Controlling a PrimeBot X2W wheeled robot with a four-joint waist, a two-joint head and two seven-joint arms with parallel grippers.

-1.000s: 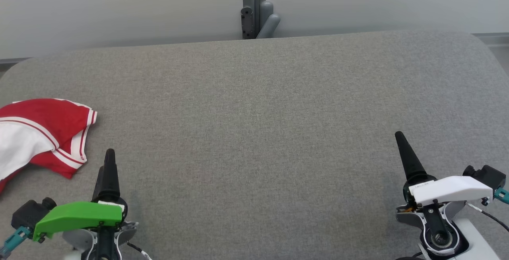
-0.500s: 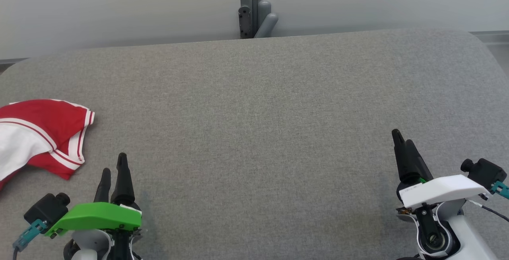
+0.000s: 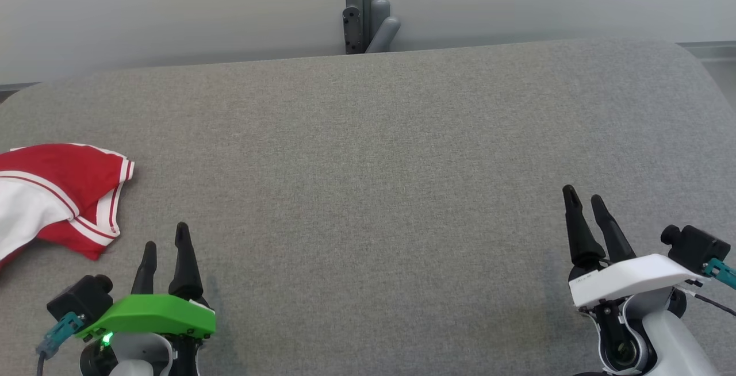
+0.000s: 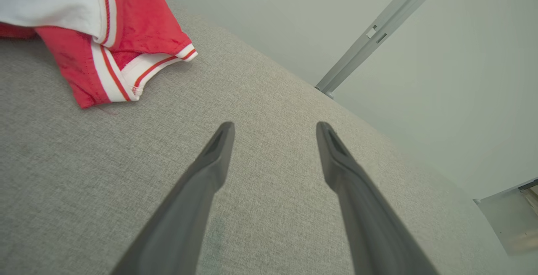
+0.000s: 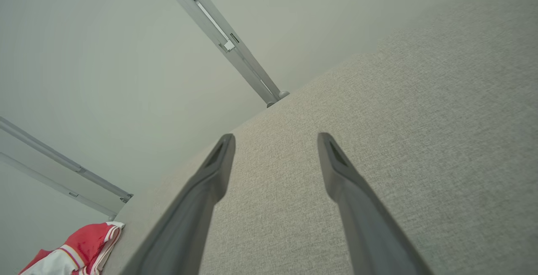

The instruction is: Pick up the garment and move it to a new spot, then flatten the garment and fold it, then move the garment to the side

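The garment [image 3: 54,198] is red and white with striped hems, bunched at the far left edge of the grey padded table [image 3: 368,157], partly cut off by the head view's border. It also lies at the top left of the left wrist view as the garment [image 4: 105,27] and at the bottom left of the right wrist view as the garment [image 5: 75,252]. My left gripper [image 3: 165,237] hovers open a short way to the garment's right and nearer me, holding nothing. Far on the right, my right gripper [image 3: 584,199] also stands open and empty over bare fabric.
A grey post with a bracket [image 3: 365,8] rises behind the table's far edge against a pale wall. The table's rounded corners show at the far left and far right [image 3: 684,57].
Both wrists have rolled, so each gripper now shows two spread fingers instead of one. The left gripper has shifted slightly right. The garment lies as before.
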